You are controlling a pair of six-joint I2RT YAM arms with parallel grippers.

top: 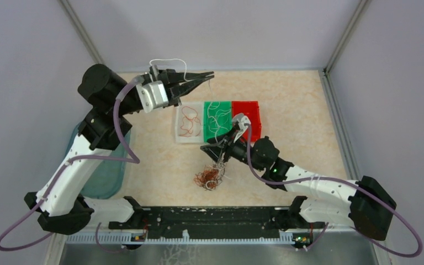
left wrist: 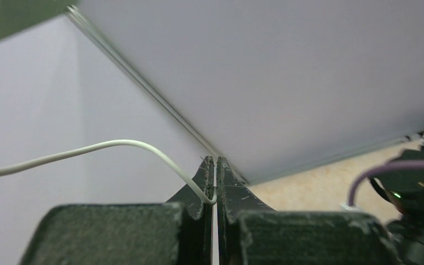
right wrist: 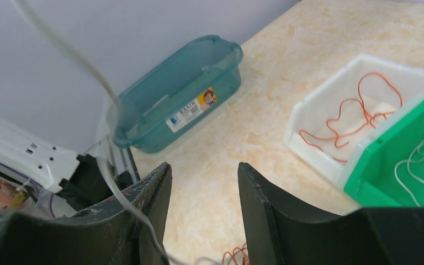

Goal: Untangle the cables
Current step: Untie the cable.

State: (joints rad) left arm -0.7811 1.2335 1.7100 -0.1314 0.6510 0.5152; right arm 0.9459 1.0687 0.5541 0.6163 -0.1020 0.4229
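Observation:
A tangle of orange, white and black cables [top: 208,178] lies on the table in front of the bins. My left gripper [top: 207,76] is raised near the back wall and is shut on a white cable [top: 168,61]. In the left wrist view the white cable [left wrist: 116,143] arcs in from the left and is pinched between the shut fingers [left wrist: 216,161]. My right gripper [top: 210,148] hangs open just above the tangle. In the right wrist view it [right wrist: 204,165] holds nothing, a blurred white cable [right wrist: 107,88] runs up past its left finger, and orange strands [right wrist: 236,256] show below.
Three bins stand side by side: a white bin [top: 179,135] holding orange cables, a green bin [top: 210,105] holding white cables and a red bin [top: 251,105]. A teal open container [top: 105,171] sits at the left edge and shows in the right wrist view [right wrist: 176,94].

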